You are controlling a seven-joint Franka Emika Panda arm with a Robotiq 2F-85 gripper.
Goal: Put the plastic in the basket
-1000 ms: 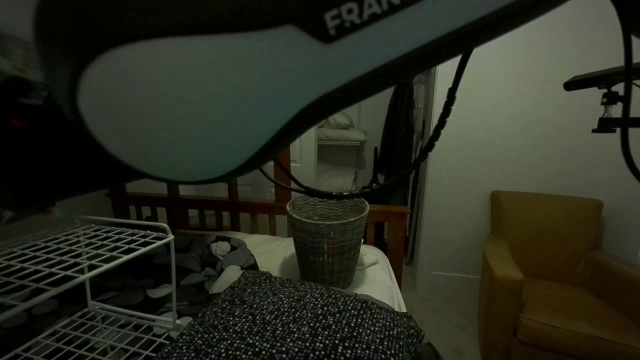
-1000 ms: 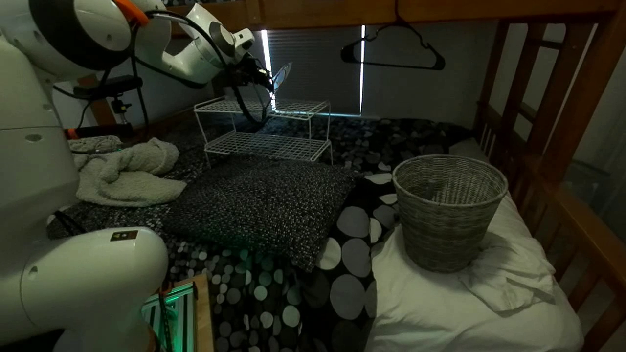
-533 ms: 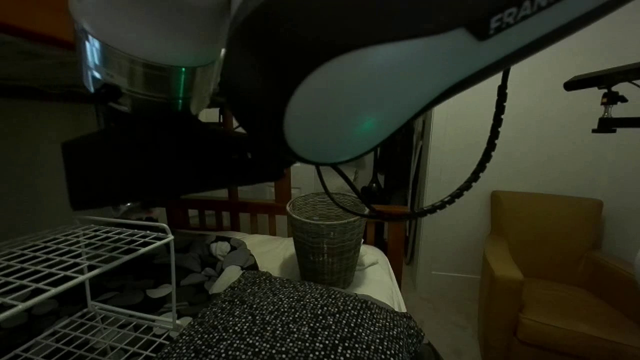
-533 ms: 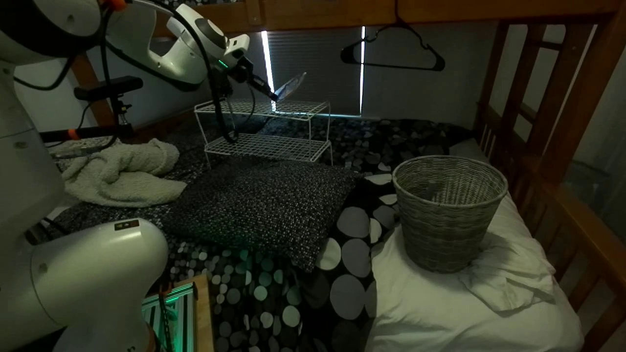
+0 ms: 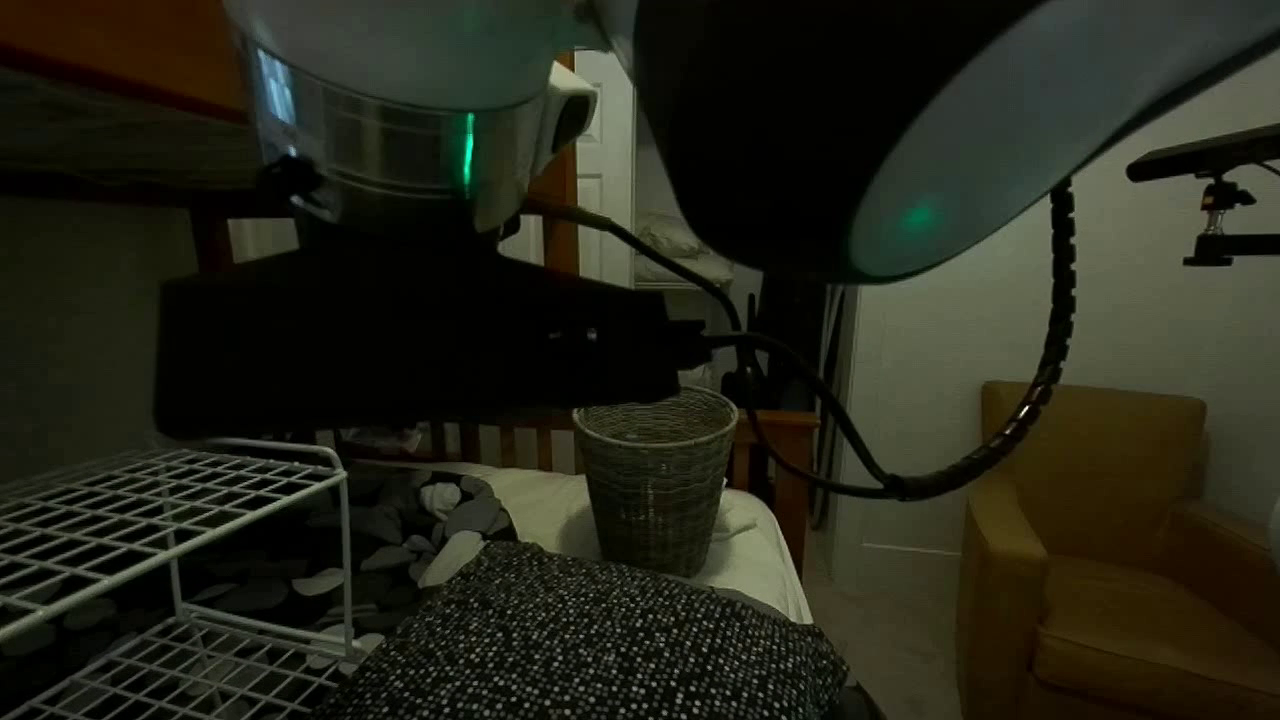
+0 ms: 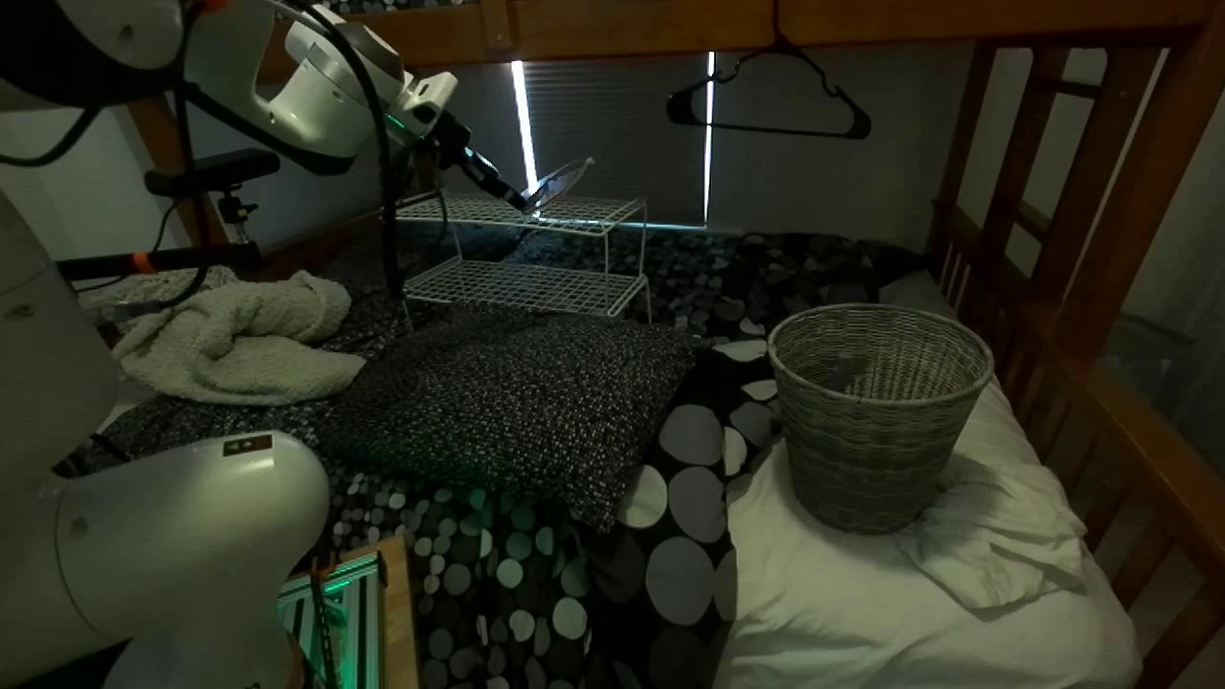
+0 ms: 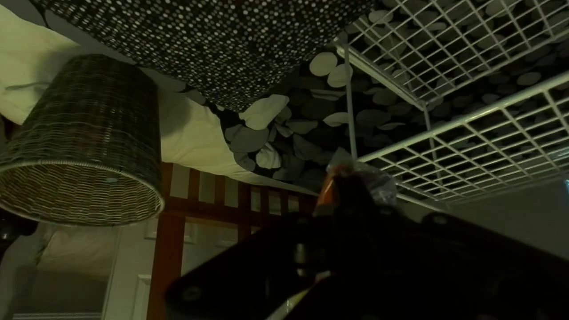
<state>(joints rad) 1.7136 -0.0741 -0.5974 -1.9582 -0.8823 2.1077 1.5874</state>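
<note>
Narrow at its tips, the gripper (image 6: 525, 204) pinches the plastic (image 6: 563, 182) by what looks like one edge, so that most of the piece stands free, slanting up and out. I judge that a good hold for a drop: little should snag when I let go. The wrist view shows it clear and crinkled, with what seems an orange patch; I expect it to be light and apt to cling.

Close by is the rack (image 7: 475, 115); whether I am over its top shelf or just past the corner, I cannot tell. Farther off lies the pillow (image 6: 526, 402), then, well apart, the basket (image 6: 876, 450), upright on white bedding (image 6: 813, 603) with its mouth up, presumably so that I need only come over the rim and release. Rails (image 7: 202, 211) stand behind it.

Against half a second ago, gripper and plastic sit lower in an exterior view, a touch nearer its left edge; the wrist (image 5: 390, 150), in an exterior view, has come farther across, toward the basket's side of the picture. Rack, pillow and basket have not shifted. The carry is already under way.
</note>
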